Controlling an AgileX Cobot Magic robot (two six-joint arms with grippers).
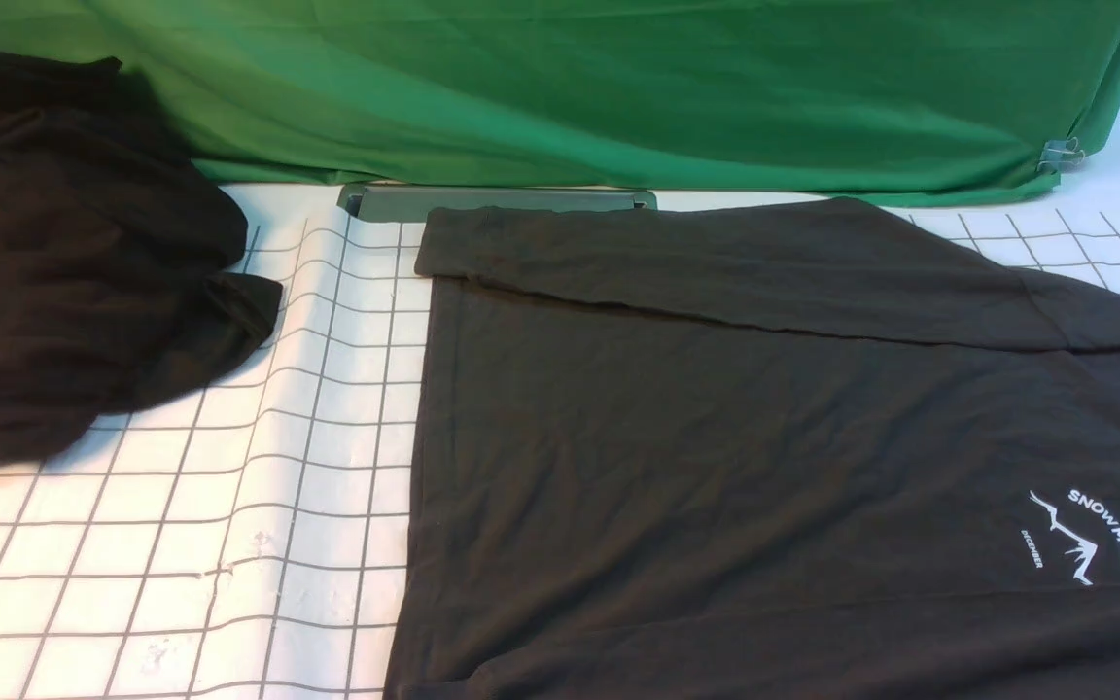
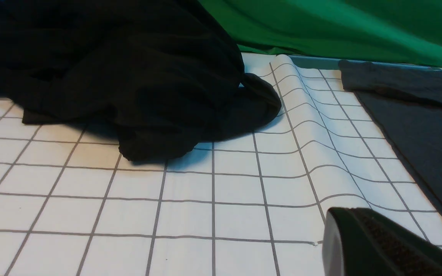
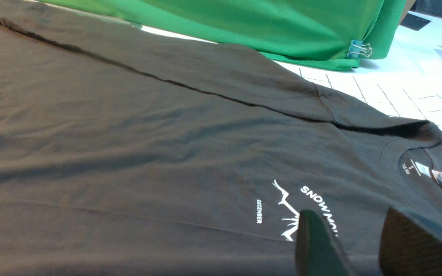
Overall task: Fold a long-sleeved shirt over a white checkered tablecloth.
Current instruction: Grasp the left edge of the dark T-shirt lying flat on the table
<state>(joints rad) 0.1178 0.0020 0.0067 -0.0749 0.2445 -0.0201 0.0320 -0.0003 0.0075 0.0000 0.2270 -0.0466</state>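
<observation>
The right claw (image 3: 351, 212) hangs low over the chest of the long-sleeved shirt (image 1: 716, 437), its two dark fingers (image 3: 317, 245) standing apart with nothing between them. Of the left claw (image 2: 363, 234) only one dark tip shows. It is closed and empty, low over the white checkered tablecloth (image 1: 229, 506) just beside the shirt's hem edge.

The shirt lies flat on the right part of the table, one sleeve (image 1: 716, 262) folded across its far side. Its straight hem edge runs front to back near the middle of the cloth. Between that edge and the black heap (image 1: 64, 243) at far left lies a strip of bare squares, crossed by a raised wrinkle (image 1: 327, 321). Behind the shirt hangs a green cloth (image 1: 570, 87), held by a binder clip (image 1: 1061, 154).

The white print (image 1: 1085, 549) reads "SNOW MOUNT", cut off by a fold of the shirt, with "DECEMBER" beside a mountain outline. The neck label (image 3: 411, 168) shows an "S".
</observation>
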